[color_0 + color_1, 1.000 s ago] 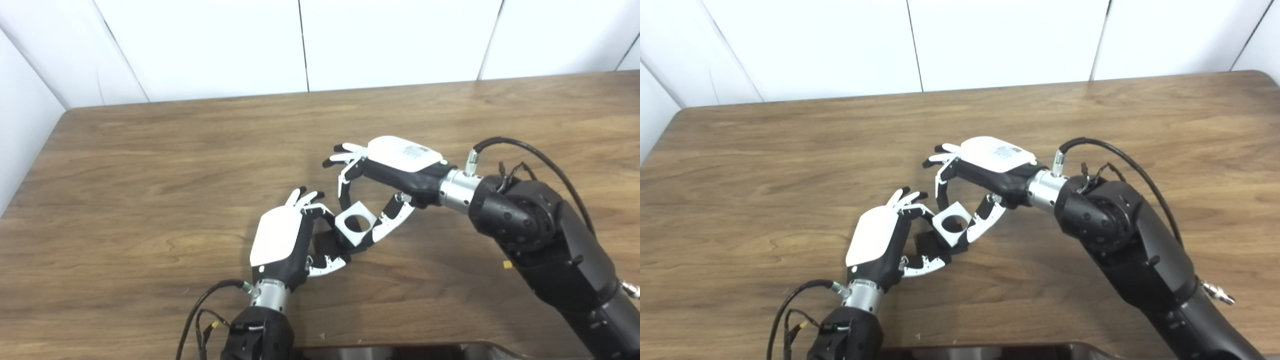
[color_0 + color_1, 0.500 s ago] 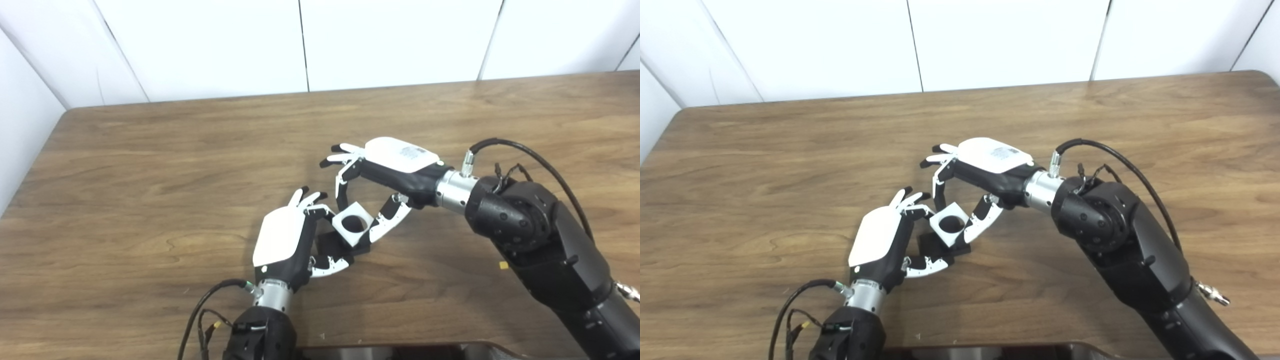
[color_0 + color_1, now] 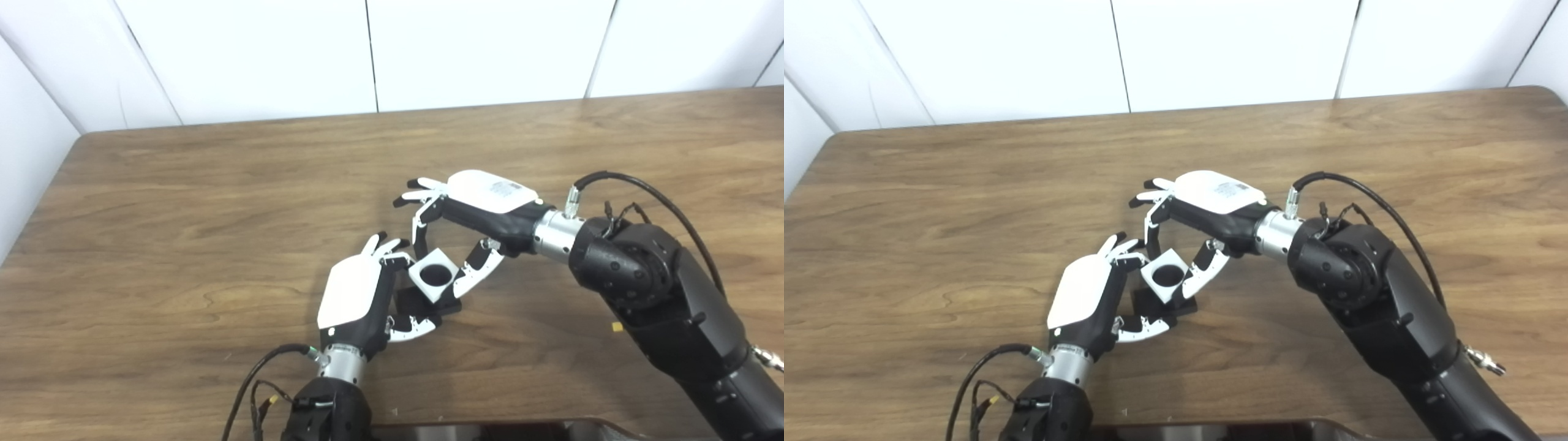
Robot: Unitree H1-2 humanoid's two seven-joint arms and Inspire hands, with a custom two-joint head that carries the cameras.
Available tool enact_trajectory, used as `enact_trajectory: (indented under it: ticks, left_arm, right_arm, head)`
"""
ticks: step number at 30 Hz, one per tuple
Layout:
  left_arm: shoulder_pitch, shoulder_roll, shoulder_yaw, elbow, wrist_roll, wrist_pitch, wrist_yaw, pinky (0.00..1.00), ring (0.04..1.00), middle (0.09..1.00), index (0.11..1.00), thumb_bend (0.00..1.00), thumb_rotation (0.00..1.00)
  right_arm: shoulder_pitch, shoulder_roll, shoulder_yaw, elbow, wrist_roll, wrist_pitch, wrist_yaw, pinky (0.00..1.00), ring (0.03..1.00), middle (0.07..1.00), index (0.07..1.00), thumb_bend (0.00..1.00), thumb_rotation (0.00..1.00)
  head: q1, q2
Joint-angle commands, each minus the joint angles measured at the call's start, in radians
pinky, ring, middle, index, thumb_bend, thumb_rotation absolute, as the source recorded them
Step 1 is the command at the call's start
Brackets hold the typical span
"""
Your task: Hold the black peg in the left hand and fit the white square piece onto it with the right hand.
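Observation:
My left hand (image 3: 358, 297) is shut on the black peg piece (image 3: 411, 303), holding its dark base near the table. My right hand (image 3: 471, 211) is shut on the white square piece (image 3: 433, 275), pinched between thumb and a finger. The white square has a round hole that looks dark inside. It sits directly over the black piece, touching or nearly touching it. The peg itself is hidden by the square and the fingers. In the right eye view the white square (image 3: 1167, 277) lies between both hands, left hand (image 3: 1087, 300) below it, right hand (image 3: 1206, 205) above it.
The brown wooden table (image 3: 184, 202) runs to a white wall at the back. Its left edge and far corner show. A dark tray edge (image 3: 490, 429) lies at the bottom of the picture. A small yellow speck (image 3: 614, 326) lies by my right forearm.
My left hand has moved a little right with the black piece. The white square has come lower over it, and its hole now looks dark.

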Motion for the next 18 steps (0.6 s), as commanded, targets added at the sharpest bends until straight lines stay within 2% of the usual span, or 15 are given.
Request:
enact_trajectory:
  ticks: [1,12,18]
  left_arm:
    - [0.017,-0.020,-0.013,-0.006,0.010,-0.016,0.009,0.87,0.972,0.873,0.485,0.51,0.07]
    - [0.013,-0.019,-0.003,-0.020,0.009,-0.002,-0.003,0.89,0.974,0.877,0.487,0.51,0.07]
    - [0.010,-0.014,-0.002,-0.022,0.021,-0.001,-0.008,0.86,0.968,0.871,0.488,0.51,0.07]
  right_arm:
    - [-0.031,0.001,-0.014,-0.015,-0.001,-0.022,-0.020,0.90,0.995,0.915,0.491,0.53,0.15]
    - [-0.024,-0.013,-0.017,-0.007,-0.003,-0.034,-0.016,0.90,0.995,0.914,0.492,0.52,0.15]
    - [-0.021,-0.017,-0.022,-0.010,0.009,-0.022,-0.005,0.91,0.996,0.915,0.493,0.52,0.16]
  head:
    - [0.003,0.001]
    - [0.003,0.004]
    - [0.002,0.008]
